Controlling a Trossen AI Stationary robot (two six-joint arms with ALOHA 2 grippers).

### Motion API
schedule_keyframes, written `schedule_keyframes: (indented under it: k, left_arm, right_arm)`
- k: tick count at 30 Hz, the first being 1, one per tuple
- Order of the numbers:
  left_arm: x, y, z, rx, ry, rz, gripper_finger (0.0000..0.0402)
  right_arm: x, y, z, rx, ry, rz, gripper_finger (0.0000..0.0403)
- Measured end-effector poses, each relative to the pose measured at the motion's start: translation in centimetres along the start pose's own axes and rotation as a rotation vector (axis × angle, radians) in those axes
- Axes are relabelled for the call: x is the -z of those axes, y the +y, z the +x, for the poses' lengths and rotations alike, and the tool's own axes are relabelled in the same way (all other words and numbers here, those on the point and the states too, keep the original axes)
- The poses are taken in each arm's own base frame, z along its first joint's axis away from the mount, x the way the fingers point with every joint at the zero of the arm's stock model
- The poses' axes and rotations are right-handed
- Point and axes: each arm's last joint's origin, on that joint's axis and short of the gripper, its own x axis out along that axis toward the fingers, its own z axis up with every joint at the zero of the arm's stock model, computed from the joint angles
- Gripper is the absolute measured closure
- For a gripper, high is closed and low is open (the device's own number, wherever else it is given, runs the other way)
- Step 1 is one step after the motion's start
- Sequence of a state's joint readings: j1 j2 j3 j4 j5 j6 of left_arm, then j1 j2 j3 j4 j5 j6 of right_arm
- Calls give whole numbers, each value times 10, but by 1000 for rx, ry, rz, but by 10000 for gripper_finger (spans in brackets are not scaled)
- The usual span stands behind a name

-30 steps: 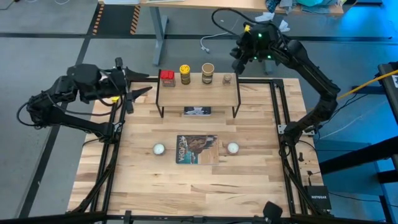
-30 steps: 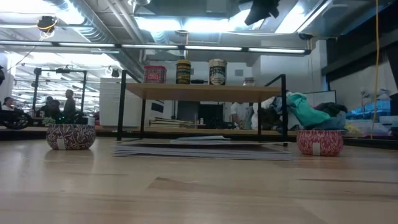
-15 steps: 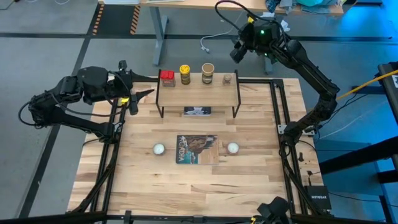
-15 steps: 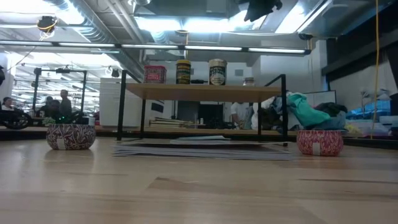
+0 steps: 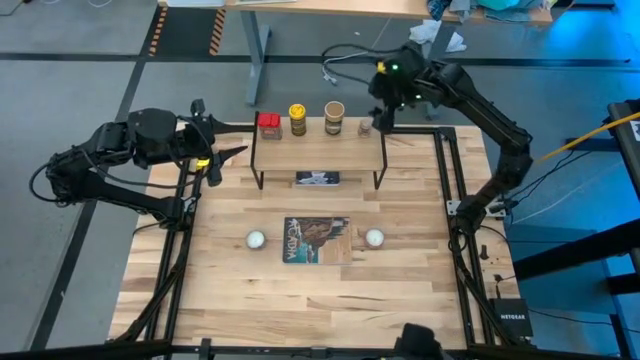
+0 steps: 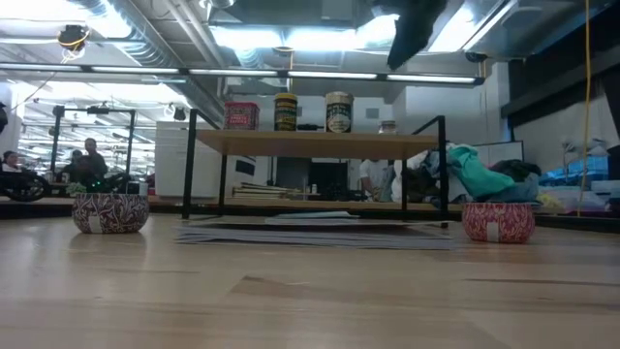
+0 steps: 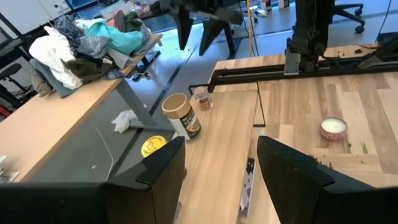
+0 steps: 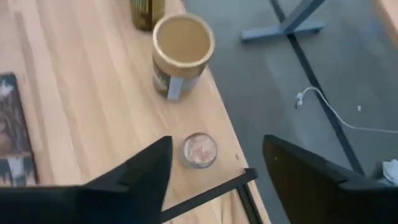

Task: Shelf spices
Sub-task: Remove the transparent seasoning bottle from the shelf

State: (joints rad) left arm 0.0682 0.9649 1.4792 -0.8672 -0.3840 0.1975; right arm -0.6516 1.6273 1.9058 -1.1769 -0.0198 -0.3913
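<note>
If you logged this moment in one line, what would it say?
spices: four on shelf | right gripper: open above tiny jar | left gripper: open, beside shelf

High view is looking down at a slant; low view is facing level across the tabletop; both wrist views are sharing the shelf (image 5: 318, 138) with them.

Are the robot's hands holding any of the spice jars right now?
No, nothing is held. The right gripper hangs open above the tiny jar on the shelf. The left gripper is open and empty.
</note>
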Motion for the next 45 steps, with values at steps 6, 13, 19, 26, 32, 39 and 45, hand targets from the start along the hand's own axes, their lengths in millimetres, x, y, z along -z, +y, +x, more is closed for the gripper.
schedule_keyframes:
  k: [6, 13, 19, 26, 32, 39, 45]
  left_arm:
    - [4, -1, 0, 8, 44, -20, 205]
    - [9, -2, 0, 15, 93, -33, 205]
    - [9, -2, 0, 15, 93, -40, 205]
    - [13, -2, -1, 19, 125, -43, 205]
    - [14, -2, -1, 20, 137, -41, 205]
    - [14, -2, -1, 21, 136, -32, 205]
    - [14, -2, -1, 21, 135, -26, 205]
  right_arm:
    - [-3, 0, 24, 25, 78, -53, 37]
    - [2, 3, 46, -59, 149, -35, 7]
    - [6, 2, 70, -85, 215, -26, 12]
    - [8, 1, 94, -70, 279, -30, 13]
    - [9, 0, 106, -71, 308, -29, 13]
    - [15, -13, 110, -52, 322, 5, 13]
    - [19, -21, 109, -87, 316, 37, 13]
